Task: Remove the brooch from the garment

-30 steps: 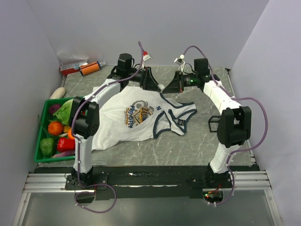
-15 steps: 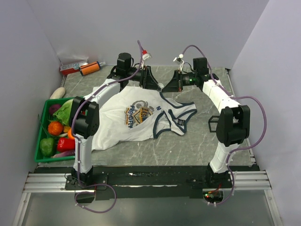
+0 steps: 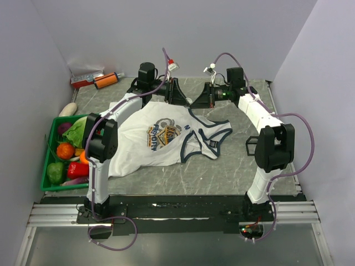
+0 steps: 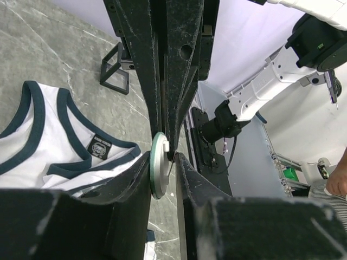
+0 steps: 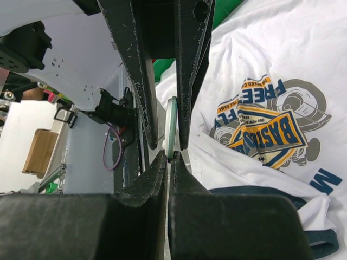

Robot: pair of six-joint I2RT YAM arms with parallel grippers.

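At the jersey's far edge, the brooch is between the left gripper's open fingers and pinched by the right gripper, presumably for pulling free.

I see my right gripper at the bottom, its two dark fingers squeezed almost together. Right at their tips is the brooch, a thin round disc seen from its edge. The left gripper hangs in from the top, one finger on each side of the disc. Behind lies the white garment with its blue and gold picture.
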